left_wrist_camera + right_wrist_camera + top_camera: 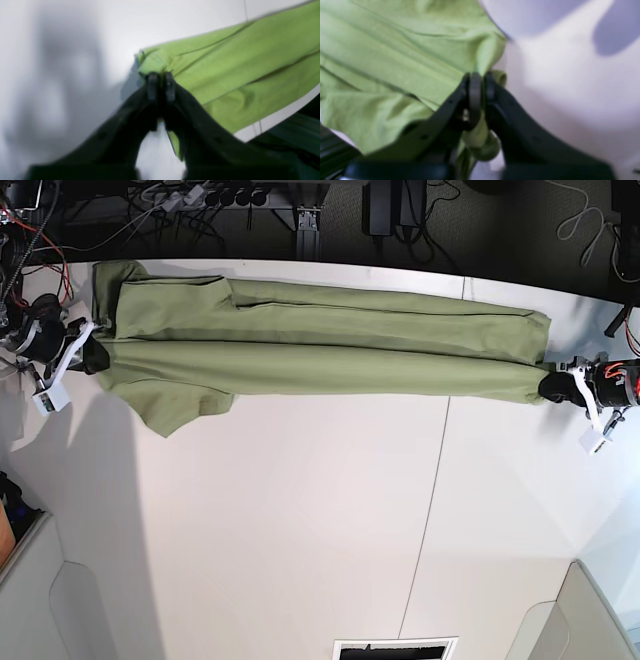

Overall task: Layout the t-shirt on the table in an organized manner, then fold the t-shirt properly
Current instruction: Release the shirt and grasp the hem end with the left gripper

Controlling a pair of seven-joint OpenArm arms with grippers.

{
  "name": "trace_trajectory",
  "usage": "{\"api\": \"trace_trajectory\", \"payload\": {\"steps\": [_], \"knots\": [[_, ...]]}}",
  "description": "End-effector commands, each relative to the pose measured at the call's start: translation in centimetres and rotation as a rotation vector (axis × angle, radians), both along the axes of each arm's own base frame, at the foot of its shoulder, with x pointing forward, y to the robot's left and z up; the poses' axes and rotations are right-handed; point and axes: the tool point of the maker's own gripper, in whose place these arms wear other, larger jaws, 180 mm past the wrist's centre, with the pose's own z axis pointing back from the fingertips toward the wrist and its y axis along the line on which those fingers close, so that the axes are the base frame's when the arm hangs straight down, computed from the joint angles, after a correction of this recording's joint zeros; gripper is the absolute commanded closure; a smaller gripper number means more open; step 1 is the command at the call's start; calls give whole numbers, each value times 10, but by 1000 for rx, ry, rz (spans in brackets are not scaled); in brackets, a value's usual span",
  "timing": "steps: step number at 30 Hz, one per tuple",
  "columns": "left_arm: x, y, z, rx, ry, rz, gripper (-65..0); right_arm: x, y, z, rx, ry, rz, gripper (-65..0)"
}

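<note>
1. The t-shirt [320, 345] lies stretched across the far part of the table [300, 520], pulled into a long narrow band with one arm at each end. I take it the two arms are hauling it taut so that it lies flat and straight before any fold is made.

2. The left gripper [161, 82] sits at the hem end, on the right of the overhead view. Its jaws stand close together with only a sliver of a gap, right at a bunched corner of cloth (the picture is blurred, and I cannot tell whether that corner is pinched or just let go).

3. The right gripper [480, 82] is at the sleeve end. Here the hold is plain: the jaws are nearly closed on a rolled wad of green cloth that bulges out below them.

4. The shirt's long axis runs across the table from side to side, roughly parallel to the far edge and dipping slightly toward the hem end. The sleeves and shoulders point toward the right arm; one sleeve hangs down toward the near side as a loose flap.

5. Long creases run the whole length of the cloth, which suits a lengthwise pull (the cloth looks doubled over along that line, though I would not swear to it).
</note>
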Motion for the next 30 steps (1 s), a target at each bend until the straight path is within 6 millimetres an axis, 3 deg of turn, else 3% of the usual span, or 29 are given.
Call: {"api": "trace_trajectory", "payload": {"steps": [1, 3, 4, 7, 11, 14, 22, 30], "knots": [[9, 6, 13, 8, -37, 2, -199, 6, -8, 10, -19, -29, -2, -143], [10, 4, 13, 4, -42, 3, -313, 5, -8, 9, -16, -30, -3, -299], [11, 5, 14, 2, -49, 5, -323, 6, -8, 10, -14, -35, -5, -328], [18, 10, 22, 1, -78, 25, -323, 11, -9, 18, 3, -66, -20, -330], [31, 25, 48, -37, -150, 100, -323, 19, -14, 37, 22, -125, -45, -329], [24, 27, 55, -91, -130, 127, -323, 23, -19, 52, 23, -163, -62, -329], [-5, 21, 19, -168, -82, 215, -332, 25, -25, 61, 20, -185, -77, -329], [-15, -7, -4, -285, -63, 276, -332, 19, -24, 55, 19, -163, -76, -329]]}}
